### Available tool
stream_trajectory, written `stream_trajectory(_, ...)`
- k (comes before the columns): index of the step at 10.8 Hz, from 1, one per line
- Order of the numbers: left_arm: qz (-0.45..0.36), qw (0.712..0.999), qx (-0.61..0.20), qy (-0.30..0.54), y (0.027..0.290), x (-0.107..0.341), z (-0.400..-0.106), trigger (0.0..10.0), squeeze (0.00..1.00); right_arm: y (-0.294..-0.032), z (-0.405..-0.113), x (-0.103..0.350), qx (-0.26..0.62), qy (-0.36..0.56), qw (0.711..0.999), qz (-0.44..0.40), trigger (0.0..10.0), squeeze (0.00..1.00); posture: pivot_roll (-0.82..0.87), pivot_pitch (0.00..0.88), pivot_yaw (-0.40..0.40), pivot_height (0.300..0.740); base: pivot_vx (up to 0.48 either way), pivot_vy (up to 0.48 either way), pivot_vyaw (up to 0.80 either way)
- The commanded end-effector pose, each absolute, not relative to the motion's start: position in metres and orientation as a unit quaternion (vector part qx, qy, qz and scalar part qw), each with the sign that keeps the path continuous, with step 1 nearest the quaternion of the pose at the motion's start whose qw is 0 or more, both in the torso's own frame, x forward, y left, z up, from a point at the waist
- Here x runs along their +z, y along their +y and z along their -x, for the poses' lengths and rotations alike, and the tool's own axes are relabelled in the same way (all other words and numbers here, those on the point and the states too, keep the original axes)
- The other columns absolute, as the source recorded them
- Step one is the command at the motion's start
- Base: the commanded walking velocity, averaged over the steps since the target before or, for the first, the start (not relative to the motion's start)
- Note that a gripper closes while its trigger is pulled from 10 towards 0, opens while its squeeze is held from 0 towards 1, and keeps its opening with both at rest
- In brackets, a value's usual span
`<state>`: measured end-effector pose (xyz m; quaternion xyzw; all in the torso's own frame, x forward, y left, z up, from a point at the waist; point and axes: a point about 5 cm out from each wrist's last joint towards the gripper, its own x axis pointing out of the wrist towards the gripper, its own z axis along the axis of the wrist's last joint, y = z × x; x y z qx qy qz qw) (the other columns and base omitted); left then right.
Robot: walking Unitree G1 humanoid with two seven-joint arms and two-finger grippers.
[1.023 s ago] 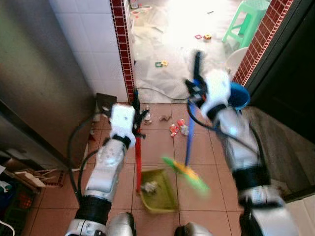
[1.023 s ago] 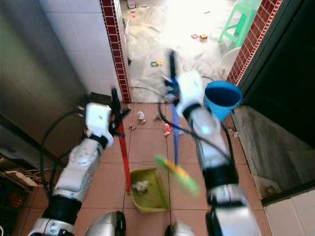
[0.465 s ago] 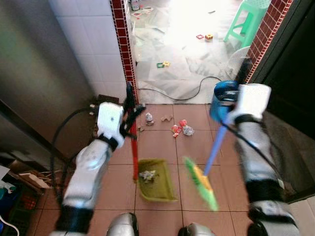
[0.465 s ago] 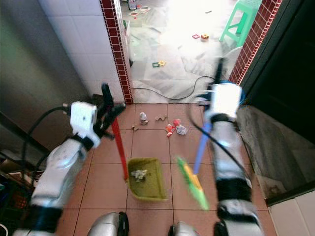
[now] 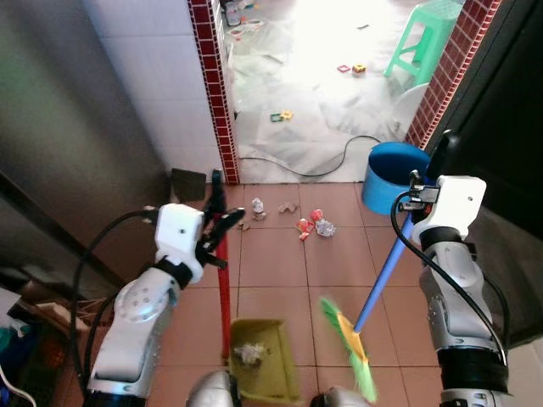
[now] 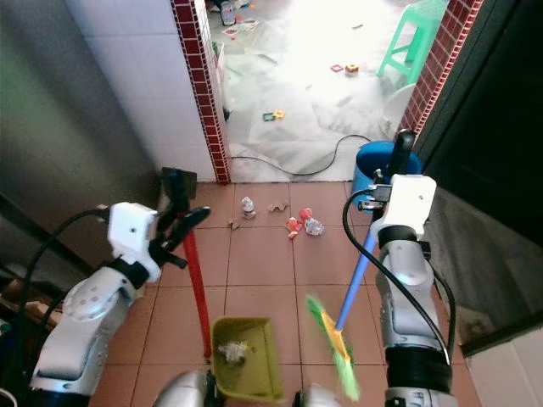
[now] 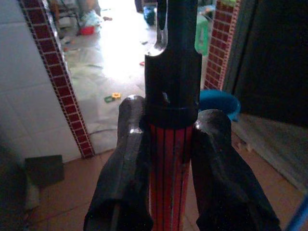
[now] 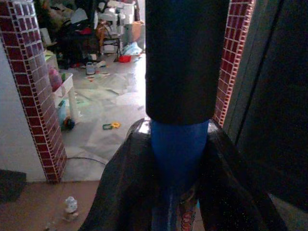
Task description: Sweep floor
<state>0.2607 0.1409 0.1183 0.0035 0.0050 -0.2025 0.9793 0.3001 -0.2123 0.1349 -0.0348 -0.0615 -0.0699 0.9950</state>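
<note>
On the left, the left gripper (image 5: pixel 214 227) is clamped around the red handle (image 5: pixel 224 288) of a long-handled dustpan; in the left wrist view its two black fingers (image 7: pixel 126 159) press against either side of the ribbed red shaft just below a black end cap. The handle stands nearly upright and runs down to the yellow-green dustpan (image 5: pixel 265 366), which sits on the terracotta floor tiles (image 5: pixel 271 263) close in front of the robot. A pale crumpled scrap (image 5: pixel 249 352) lies inside it; the pan's near edge is just inside the frame bottom.

Further ahead, near the red-brick doorpost (image 5: pixel 215 93), small litter (image 5: pixel 314 224) is scattered on the tiles: red and whitish bits, too small to identify. Beyond the threshold a black cable (image 5: pixel 322 165) trails across a brightly lit pale floor, where the glare washes out detail, and a green plastic stool (image 5: pixel 428 34) is partly cropped at the top.

To the right, a blue bucket (image 5: pixel 392 174) stands by the other brick post, partly hidden behind the right arm. The right gripper (image 5: pixel 422 203) is closed around the blue broom handle (image 5: pixel 380 280), as the right wrist view confirms, with fingers (image 8: pixel 122 183) hugging the blue shaft under its black grip. The handle slants down to a green and yellow broom head (image 5: pixel 348 348), blurred, just right of the dustpan.
</note>
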Motion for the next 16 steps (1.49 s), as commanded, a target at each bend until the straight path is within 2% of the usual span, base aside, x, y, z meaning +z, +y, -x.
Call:
stream_trajectory(1, 0.004, 0.981, -0.191, -0.041, 0.143, 0.141, -0.267, 10.0, 0.0, -0.211, -0.301, 0.146, -0.07, -0.079, 0.994, 0.031, 10.0, 0.0, -0.08, 0.039, 0.067, 0.74, 0.0, 0.0, -0.8)
stream_trajectory(3, 0.05, 0.98, -0.186, -0.05, 0.14, 0.151, -0.274, 10.0, 0.0, -0.205, -0.305, 0.151, -0.042, -0.082, 0.995, 0.043, 10.0, 0.0, -0.09, 0.043, 0.052, 0.74, 0.0, 0.0, -0.8)
stream_trajectory(5, 0.065, 0.981, -0.176, -0.054, 0.143, 0.154, -0.278, 10.0, 0.0, -0.212, -0.309, 0.155, -0.04, -0.082, 0.994, 0.055, 10.0, 0.0, -0.1, 0.04, 0.043, 0.74, 0.377, 0.0, -0.65)
stream_trajectory(8, 0.073, 0.98, -0.17, -0.066, 0.14, 0.161, -0.279, 10.0, 0.0, -0.206, -0.31, 0.156, -0.035, -0.084, 0.994, 0.055, 10.0, 0.0, -0.09, 0.038, 0.039, 0.74, 0.441, 0.0, 0.0)
stream_trajectory(13, 0.112, 0.97, -0.18, -0.118, 0.137, 0.198, -0.292, 10.0, 0.0, -0.2, -0.314, 0.143, -0.032, -0.057, 0.995, 0.075, 10.0, 0.0, -0.09, 0.024, 0.041, 0.74, 0.431, 0.0, 0.0)
stream_trajectory(16, 0.114, 0.969, -0.183, -0.117, 0.135, 0.198, -0.292, 10.0, 0.0, -0.194, -0.313, 0.138, -0.026, -0.051, 0.996, 0.069, 10.0, 0.0, -0.08, 0.022, 0.043, 0.74, 0.465, 0.0, -0.71)
